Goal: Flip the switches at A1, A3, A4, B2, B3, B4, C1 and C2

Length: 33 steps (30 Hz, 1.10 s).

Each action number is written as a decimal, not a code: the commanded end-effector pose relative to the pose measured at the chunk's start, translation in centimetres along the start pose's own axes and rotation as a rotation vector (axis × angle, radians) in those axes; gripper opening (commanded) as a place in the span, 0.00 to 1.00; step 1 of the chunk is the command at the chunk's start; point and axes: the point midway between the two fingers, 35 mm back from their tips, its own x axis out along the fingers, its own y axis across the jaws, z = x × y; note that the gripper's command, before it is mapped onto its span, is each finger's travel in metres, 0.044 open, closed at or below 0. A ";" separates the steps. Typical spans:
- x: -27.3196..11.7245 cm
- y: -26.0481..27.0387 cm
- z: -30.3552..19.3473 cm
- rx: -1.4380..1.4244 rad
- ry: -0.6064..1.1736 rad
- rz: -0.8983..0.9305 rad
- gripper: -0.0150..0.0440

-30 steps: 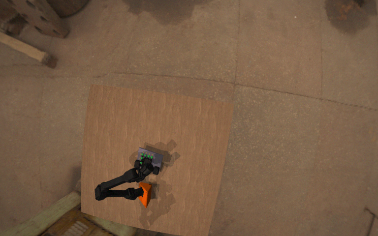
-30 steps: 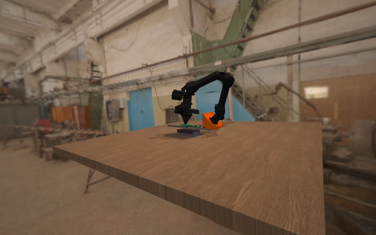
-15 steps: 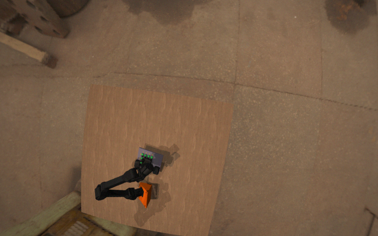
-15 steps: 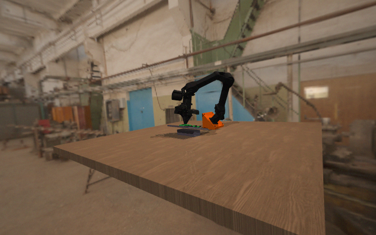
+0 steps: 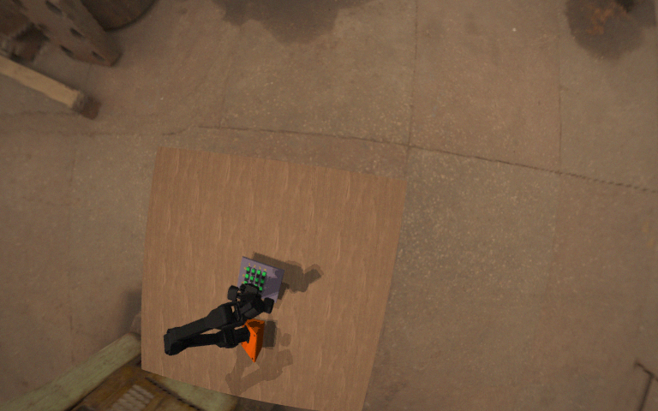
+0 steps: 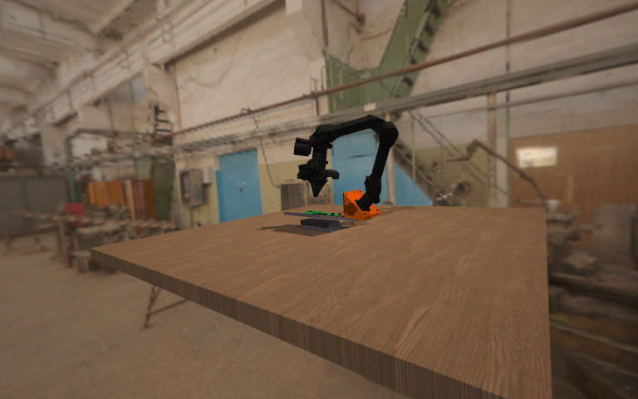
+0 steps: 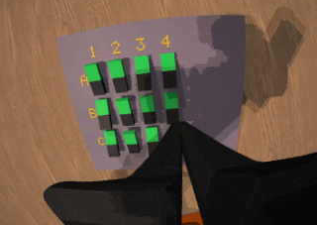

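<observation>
Arm [image 5: 194, 328] [image 6: 350, 129] bent up and over from orange base [image 5: 256, 348] [image 6: 352, 212], forearm out over panel [image 5: 275, 282] [image 6: 292, 214] [image 7: 213, 32], gripper [image 5: 251, 288] [image 6: 316, 194] [image 7: 178, 128] pointing down, tips above panel and apart from it; fingers together, nothing between. Panel on table [image 5: 322, 229] [image 6: 386, 257] [image 7: 25, 121], in front of base, raised on a dark block [image 6: 318, 224]; green-and-black switches [image 5: 254, 277] [image 6: 320, 213] [image 7: 124, 106] in rows A, B, C, C4 hidden in wrist view. Wood-grain tabletop, shadows beside panel. Workshop room, blue doors [image 6: 239, 186], green stairs [image 6: 406, 44], concrete floor [image 5: 475, 254] [image 6: 66, 316]
</observation>
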 end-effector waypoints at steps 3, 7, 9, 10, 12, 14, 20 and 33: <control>-0.7 2.8 -1.7 -0.004 0.008 -0.002 0.25; -0.6 6.5 -4.8 -0.002 0.010 0.000 0.25; -0.5 7.6 -5.9 -0.001 0.010 0.001 0.25; -0.5 7.7 -6.0 -0.001 0.010 0.001 0.25; -0.5 7.7 -6.0 -0.001 0.010 0.001 0.25; -0.5 7.7 -6.0 -0.001 0.010 0.001 0.25; 2.8 7.7 -6.1 -0.002 -0.015 0.002 0.25; 4.2 7.8 -6.2 -0.002 -0.017 0.003 0.25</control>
